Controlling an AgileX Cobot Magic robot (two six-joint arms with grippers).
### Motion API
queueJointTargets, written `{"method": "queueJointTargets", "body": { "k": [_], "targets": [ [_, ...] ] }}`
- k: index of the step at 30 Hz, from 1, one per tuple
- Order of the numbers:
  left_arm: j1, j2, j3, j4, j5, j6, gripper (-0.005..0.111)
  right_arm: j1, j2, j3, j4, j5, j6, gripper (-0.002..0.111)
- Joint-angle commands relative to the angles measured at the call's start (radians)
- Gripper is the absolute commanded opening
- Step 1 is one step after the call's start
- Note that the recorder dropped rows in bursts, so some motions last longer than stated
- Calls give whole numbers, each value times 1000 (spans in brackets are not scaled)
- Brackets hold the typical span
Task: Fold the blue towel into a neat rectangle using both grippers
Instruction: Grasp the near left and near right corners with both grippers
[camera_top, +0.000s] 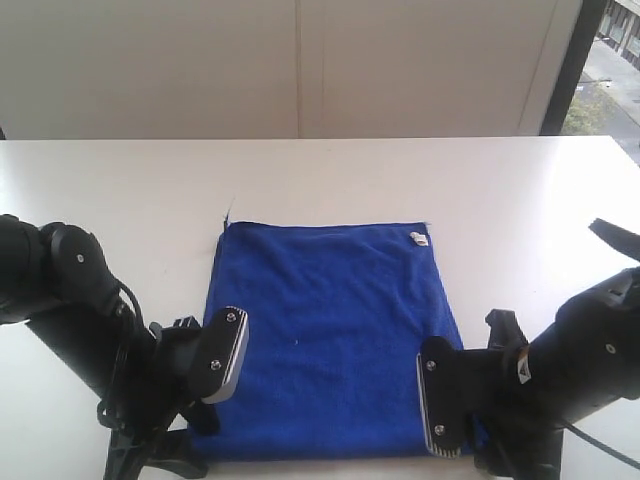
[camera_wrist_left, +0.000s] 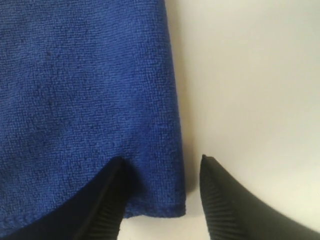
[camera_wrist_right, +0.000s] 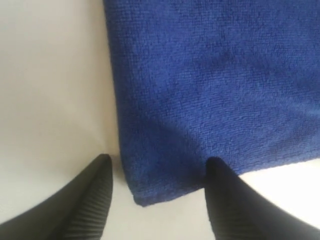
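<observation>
Both left hand (camera_wrist_left: 162, 158) and right hand (camera_wrist_right: 158, 158) gape astride towel (camera_top: 330, 320) corners.

Blue towel (camera_top: 330, 330) flat, tag (camera_top: 418, 238) at far corner, left hand (camera_wrist_left: 161, 160), right hand (camera_wrist_right: 159, 159) open astride near corners

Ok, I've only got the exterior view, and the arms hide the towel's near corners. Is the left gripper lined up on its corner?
Observer: Yes. In the left wrist view the left gripper is open, with one jaw over the towel and the other over bare table.
Operator: And the other side?
Observer: The right gripper is open too, and the towel's corner shows between its jaws.
Operator: Is either corner lifted?
Observer: No, both corners look flat on the table and unpinched.
</observation>
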Motion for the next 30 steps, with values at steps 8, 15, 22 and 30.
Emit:
{"method": "queueJointTargets", "body": {
  "k": [8,15,22,30],
  "targets": [
    [-5,19,9,13,37,-3,26,1,21,5,11,-2,-5,37],
    [-5,19,9,13,63,-12,0,1,-28,5,11,21,-4,5],
    [-5,14,9,11,96,-29,0,1,-94,5,11,129,20,0],
    [-5,-97,9,11,97,-85,0,1,-137,3,11,189,58,0]
  ]
}}
